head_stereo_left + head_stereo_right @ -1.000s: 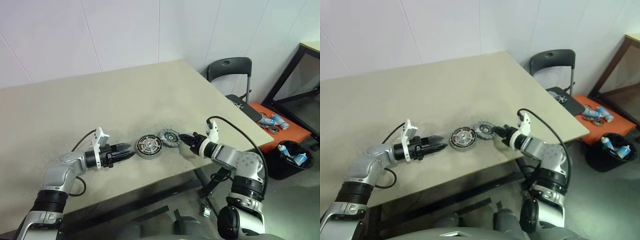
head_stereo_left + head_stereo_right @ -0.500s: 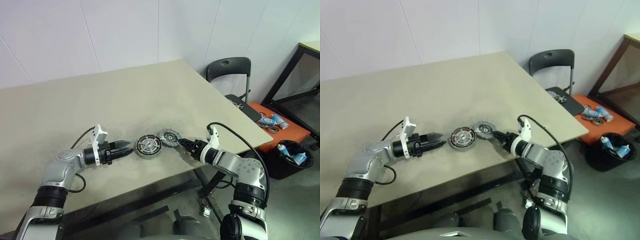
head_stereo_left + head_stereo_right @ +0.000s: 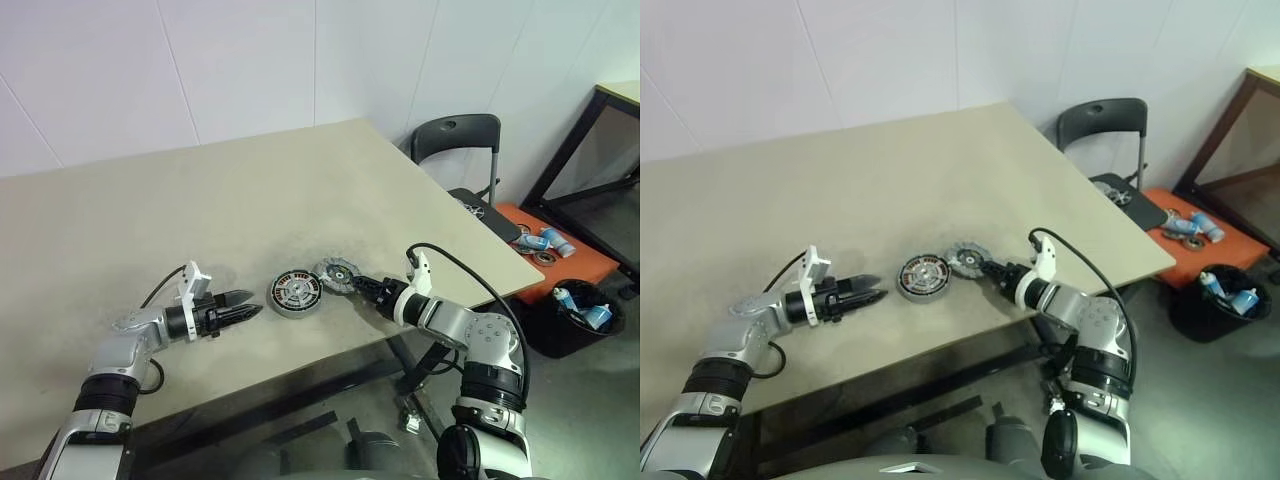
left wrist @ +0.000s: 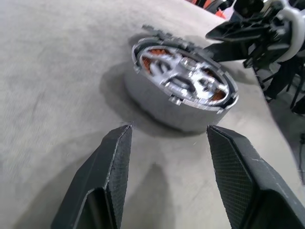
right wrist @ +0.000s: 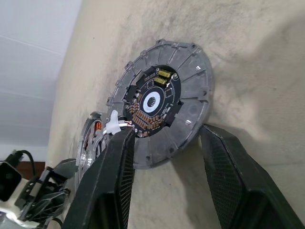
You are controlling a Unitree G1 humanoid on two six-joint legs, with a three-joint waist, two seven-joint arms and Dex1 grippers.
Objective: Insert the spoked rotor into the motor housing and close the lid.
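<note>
My right gripper [image 5: 164, 136] has just opened by the lid [image 5: 190, 71], my left gripper [image 4: 169, 131] is open too, and the spoked rotor [image 4: 188, 78] sits in the motor housing [image 3: 296, 293] on the table [image 3: 200, 200], so closing comes next.

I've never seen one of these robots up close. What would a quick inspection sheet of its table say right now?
Surface: beige table, smudged dark around the parts.
Job's things: motor housing lies flat, copper windings visible, a silver spoked piece seated on top; a grey finned disc with a circuit board lies just beside it.
Clutter: nothing seen on the table.
Grippers: left gripper open, short of the housing, holding nothing; right gripper open, fingers either side of the finned disc's edge, not closed on it.
Cables: black cable loops over the right wrist.
Surroundings: white wall, black chair, orange mat with small parts, black bin.
</note>
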